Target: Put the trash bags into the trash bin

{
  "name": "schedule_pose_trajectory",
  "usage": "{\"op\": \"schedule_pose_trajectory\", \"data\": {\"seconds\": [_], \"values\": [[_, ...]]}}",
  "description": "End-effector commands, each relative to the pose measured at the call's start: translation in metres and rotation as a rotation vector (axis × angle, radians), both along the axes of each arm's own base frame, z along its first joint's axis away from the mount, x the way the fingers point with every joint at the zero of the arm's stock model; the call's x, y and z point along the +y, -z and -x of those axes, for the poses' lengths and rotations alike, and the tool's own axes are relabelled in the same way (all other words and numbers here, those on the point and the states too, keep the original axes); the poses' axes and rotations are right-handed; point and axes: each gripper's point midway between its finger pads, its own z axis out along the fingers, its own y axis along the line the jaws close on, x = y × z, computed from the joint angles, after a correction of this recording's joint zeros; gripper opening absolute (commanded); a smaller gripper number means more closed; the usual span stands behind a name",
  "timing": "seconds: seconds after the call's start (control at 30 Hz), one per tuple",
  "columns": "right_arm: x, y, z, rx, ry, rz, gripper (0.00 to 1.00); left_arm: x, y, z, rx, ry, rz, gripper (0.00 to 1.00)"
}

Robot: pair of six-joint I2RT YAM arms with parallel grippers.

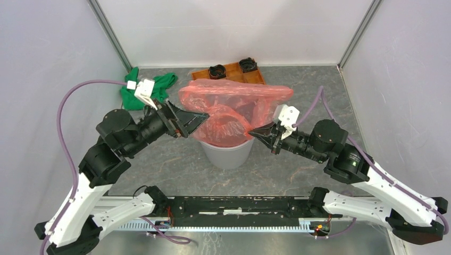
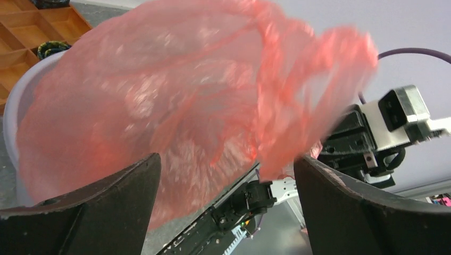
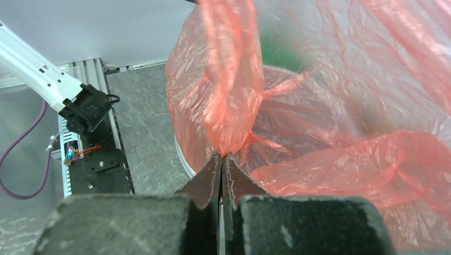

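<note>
The top external view sits high above and behind the arm bases. It faces down toward 12 o'clock from far enough back to take in the whole surface point(image 1: 175, 159). The left wrist camera rides just behind the left end effector point(image 2: 226, 164), very near the trash bag point(image 2: 159, 95). It looks toward 3 o'clock, where the right arm's camera mount point(image 2: 404, 109) shows. The right wrist camera peers along the right end effector point(image 3: 220, 162), almost against the film, facing about 9 o'clock and downward. All three views share the bag over the trash bin point(image 1: 227, 154).
</note>
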Motion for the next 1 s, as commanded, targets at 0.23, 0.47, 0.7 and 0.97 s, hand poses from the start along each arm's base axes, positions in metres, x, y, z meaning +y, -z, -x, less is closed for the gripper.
{"op": "schedule_pose_trajectory", "data": {"seconds": [0.23, 0.47, 0.7, 0.97], "values": [[-0.007, 0.003, -0.007, 0.017, 0.062, -0.033, 0.01, 0.082, 0.041, 0.022, 0.12, -0.272, -0.048, 0.97], [-0.004, -0.005, 0.001, -0.02, 0.009, -0.053, 0.01, 0.055, 0.074, -0.041, 0.181, -0.375, -0.289, 0.94], [-0.001, 0.0, 0.005, -0.035, -0.019, -0.06, 0.01, 0.014, 0.021, -0.089, 0.014, -0.34, -0.32, 0.99], [0.009, -0.007, 0.001, -0.043, -0.028, -0.07, 0.01, -0.028, 0.037, -0.105, -0.044, -0.218, -0.293, 0.89]]}}
